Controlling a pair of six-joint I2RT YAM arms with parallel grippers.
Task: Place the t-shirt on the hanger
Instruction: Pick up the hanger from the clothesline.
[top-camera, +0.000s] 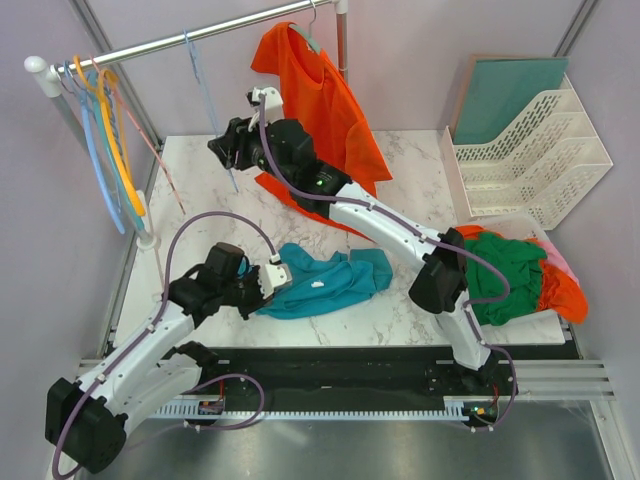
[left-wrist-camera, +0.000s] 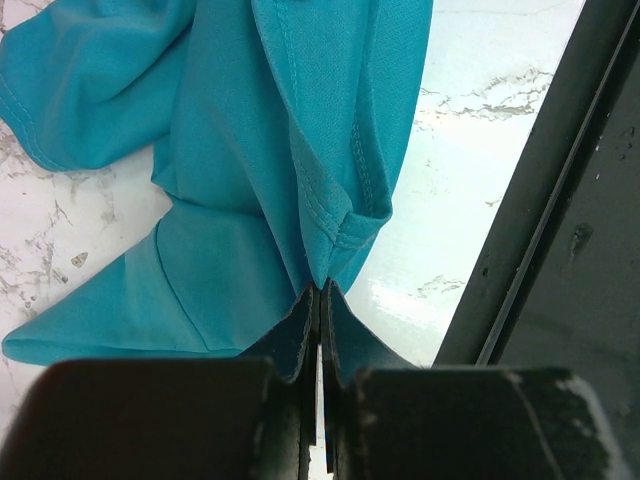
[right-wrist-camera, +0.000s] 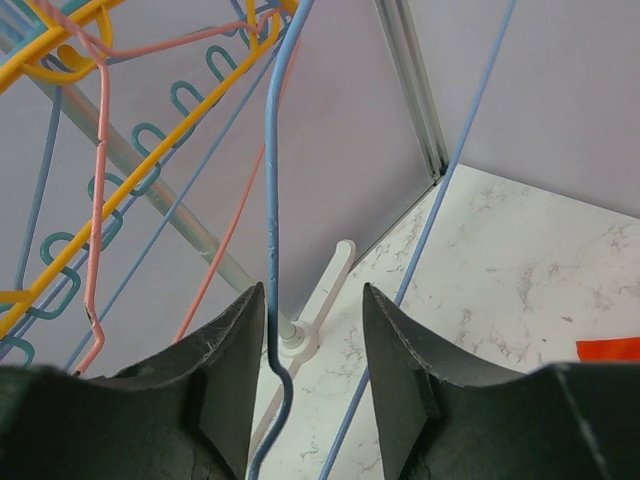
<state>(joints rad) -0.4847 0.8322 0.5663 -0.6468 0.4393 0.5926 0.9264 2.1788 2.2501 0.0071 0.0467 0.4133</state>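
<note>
Here we see the left gripper (left-wrist-camera: 318, 300) clenched tight, its jaws pressed together on a hemmed fold of the t-shirt (left-wrist-camera: 250, 150), so the cloth is pinched at one corner. That teal garment lies crumpled on the marble table (top-camera: 420, 170), well in front of the rail (top-camera: 240, 27) and roughly below its right end. The right gripper (right-wrist-camera: 315, 300) has its jaws apart, straddling one thin wire of the hanger (right-wrist-camera: 269, 200). The wire runs down right against the inner face of the finger (right-wrist-camera: 235, 360) on the left of the wrist view and is not squeezed from both sides. The hanger hangs by its hook from the rail, a little left of the rail's middle, and slopes down toward the table. At the rail's left end we see a bunch of other hangers (top-camera: 110, 140), yellow, blue and pink, close together. At the rail's right end an orange t-shirt (top-camera: 320, 100) hangs, its hem reaching the table. Well to the right of the rail stands a white stack of trays (top-camera: 540, 150). In front of that, farther from the rail, lies a heap of green and orange clothes (top-camera: 520, 270).
</note>
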